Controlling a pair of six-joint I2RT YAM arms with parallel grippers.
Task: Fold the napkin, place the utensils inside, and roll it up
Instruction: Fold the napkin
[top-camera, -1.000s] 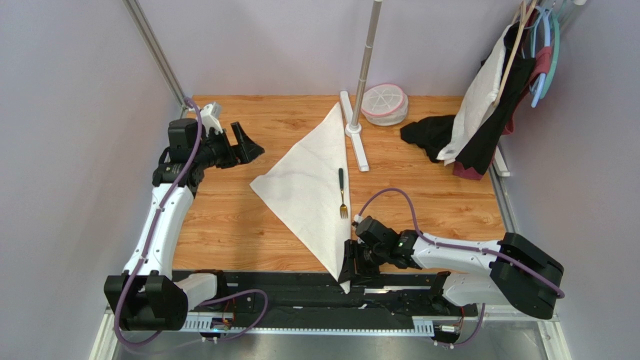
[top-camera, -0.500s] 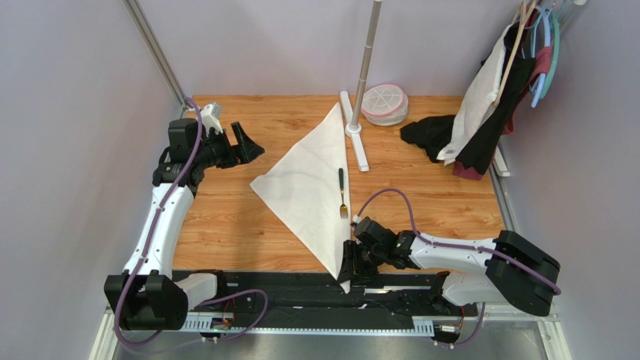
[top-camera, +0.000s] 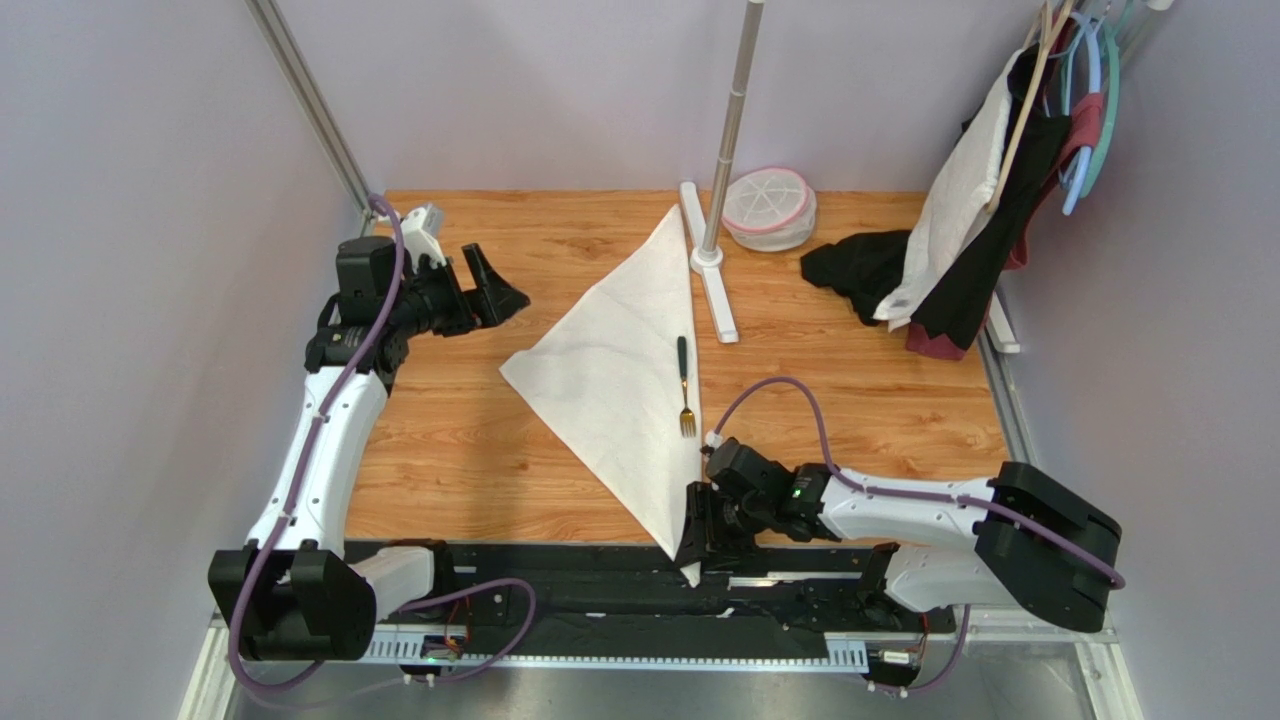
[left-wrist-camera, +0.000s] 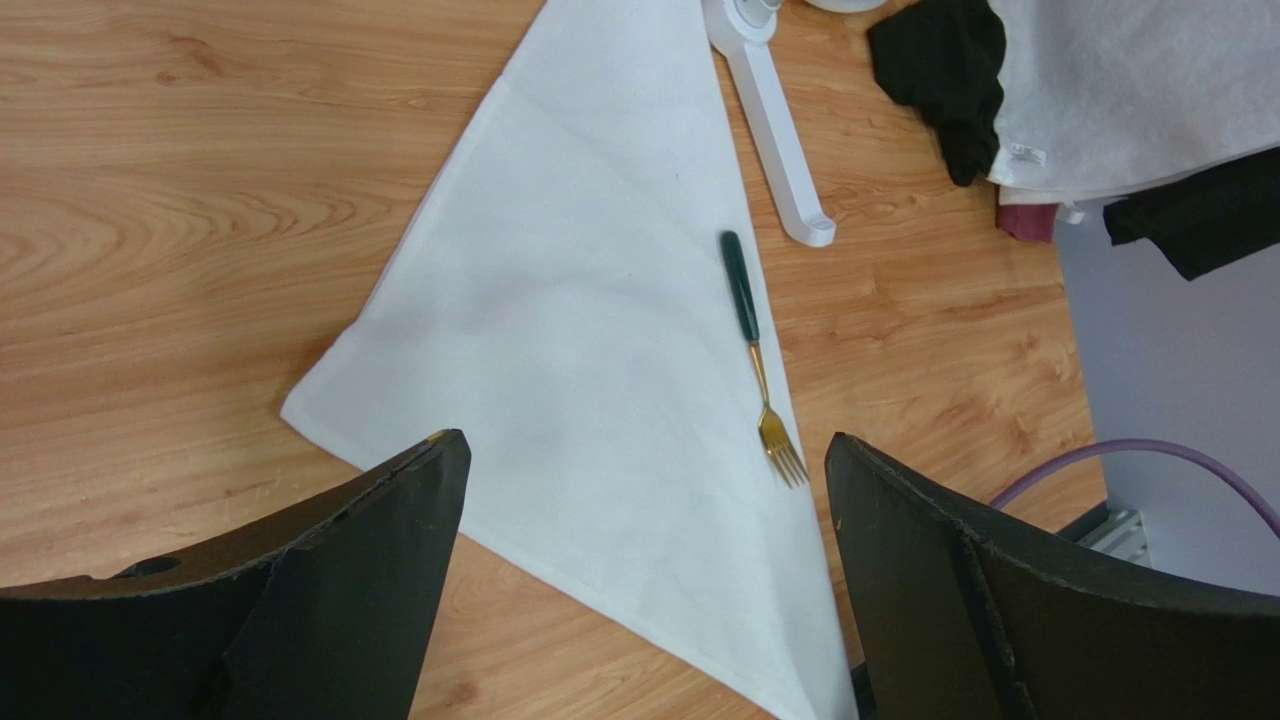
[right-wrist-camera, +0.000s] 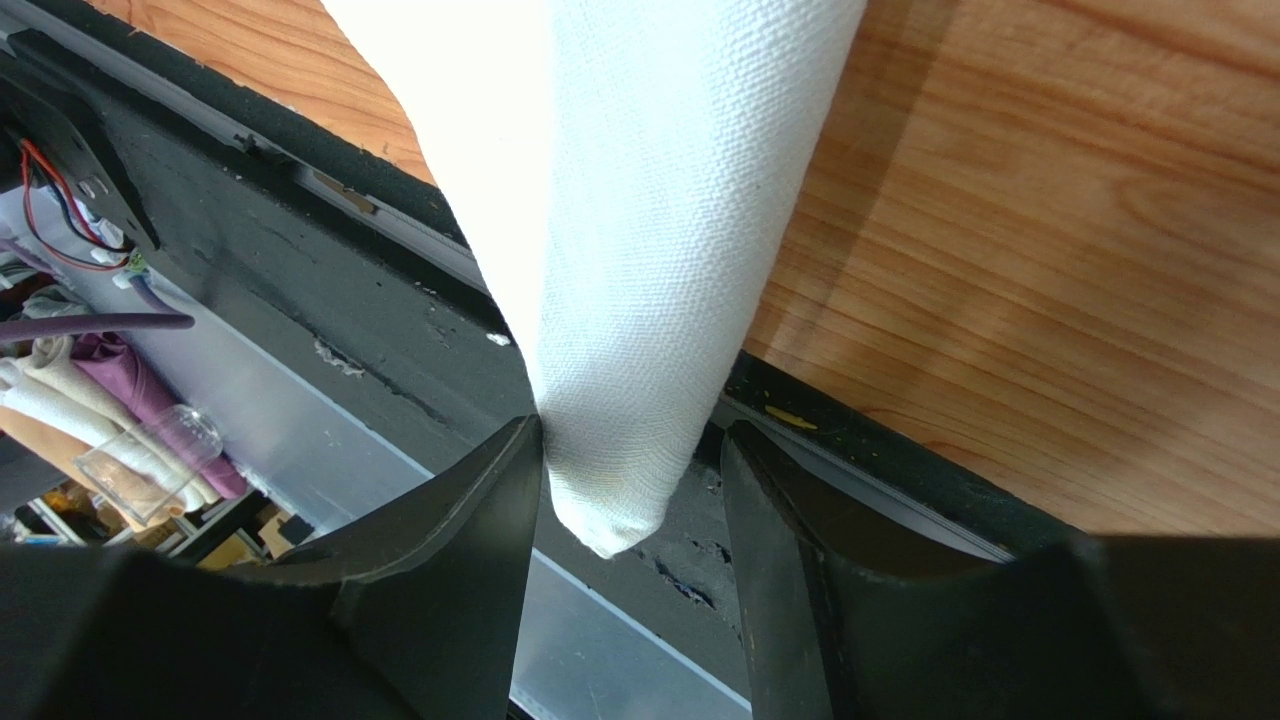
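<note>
The cream-white napkin (top-camera: 616, 375) lies folded into a triangle on the wooden table, its near tip hanging over the front edge. The fork (top-camera: 684, 386), dark handle and gold tines, lies on it along its right edge; it also shows in the left wrist view (left-wrist-camera: 751, 345) on the napkin (left-wrist-camera: 601, 330). My right gripper (top-camera: 699, 525) is open, its jaws either side of the napkin's hanging tip (right-wrist-camera: 631, 180); the left finger touches the cloth, the right stands just apart. My right gripper (right-wrist-camera: 631, 435) holds nothing. My left gripper (top-camera: 489, 293) is open and empty, raised left of the napkin (left-wrist-camera: 643, 450).
A white pole stand (top-camera: 709, 278) and a pink-white round dish (top-camera: 769, 207) sit behind the napkin. A black cloth (top-camera: 857, 270) and garments on hangers (top-camera: 992, 180) are at the back right. A black rail (top-camera: 601, 578) runs along the table's front edge.
My right gripper has stayed at the napkin's near tip. The left arm, napkin and fork have not moved.
</note>
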